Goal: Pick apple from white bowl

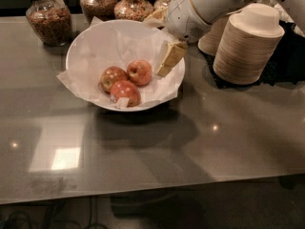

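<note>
Apple (139, 72): round, red with a pale yellowish blush about the stem dimple, no sticker; lies inside the white bowl (70, 54), right of centre on the crinkled paper lining (102, 44), dimple turned upward. Neighbours in the same bowl: a yellower mottled apple (112, 78), touching it on the view's left, and a red apple with a white sticker (125, 93) just in front, nearer the camera. Gripper (164, 69): tan, hanging from the white arm (200, 6), slanted down over the bowl's right rim and into the bowl, tip just beside the apple on the view's right, apart from it by a narrow strip of paper. Jaws: parted; nothing is seen held. Bearing for the coming move, as judged: the apple lies to the view's left of the tip and a little toward the camera; being round, it offers no long axis, so a short sideways reach with the jaws straddling it should serve, minding the two neighbours pressed close. Bowl stands on the grey tabletop (190, 147); glass jars (47, 18) behind, stacked paper bowls (248, 46) to the right, well apart.
</note>
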Controlling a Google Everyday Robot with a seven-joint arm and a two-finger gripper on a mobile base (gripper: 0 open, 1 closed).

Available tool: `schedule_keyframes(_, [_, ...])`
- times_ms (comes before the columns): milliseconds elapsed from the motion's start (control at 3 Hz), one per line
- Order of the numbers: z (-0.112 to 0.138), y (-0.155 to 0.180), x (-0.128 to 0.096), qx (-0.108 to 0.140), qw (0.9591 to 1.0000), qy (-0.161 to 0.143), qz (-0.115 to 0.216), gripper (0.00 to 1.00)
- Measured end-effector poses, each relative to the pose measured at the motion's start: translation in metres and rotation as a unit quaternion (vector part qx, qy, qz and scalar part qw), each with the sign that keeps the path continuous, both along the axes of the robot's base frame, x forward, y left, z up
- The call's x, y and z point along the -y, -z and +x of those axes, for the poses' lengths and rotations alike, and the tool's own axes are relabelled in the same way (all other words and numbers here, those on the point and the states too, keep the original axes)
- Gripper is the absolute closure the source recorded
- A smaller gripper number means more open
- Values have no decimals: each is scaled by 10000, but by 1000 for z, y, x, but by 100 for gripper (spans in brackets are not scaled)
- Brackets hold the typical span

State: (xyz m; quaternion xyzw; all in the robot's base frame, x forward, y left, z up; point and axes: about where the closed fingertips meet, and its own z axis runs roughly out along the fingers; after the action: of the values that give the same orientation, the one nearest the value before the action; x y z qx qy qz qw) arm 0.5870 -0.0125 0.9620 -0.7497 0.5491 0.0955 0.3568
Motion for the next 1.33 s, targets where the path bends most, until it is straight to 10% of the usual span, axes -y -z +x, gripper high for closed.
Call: schedule_keyframes(1333, [38, 44, -5, 497, 9949, -773, -415, 25])
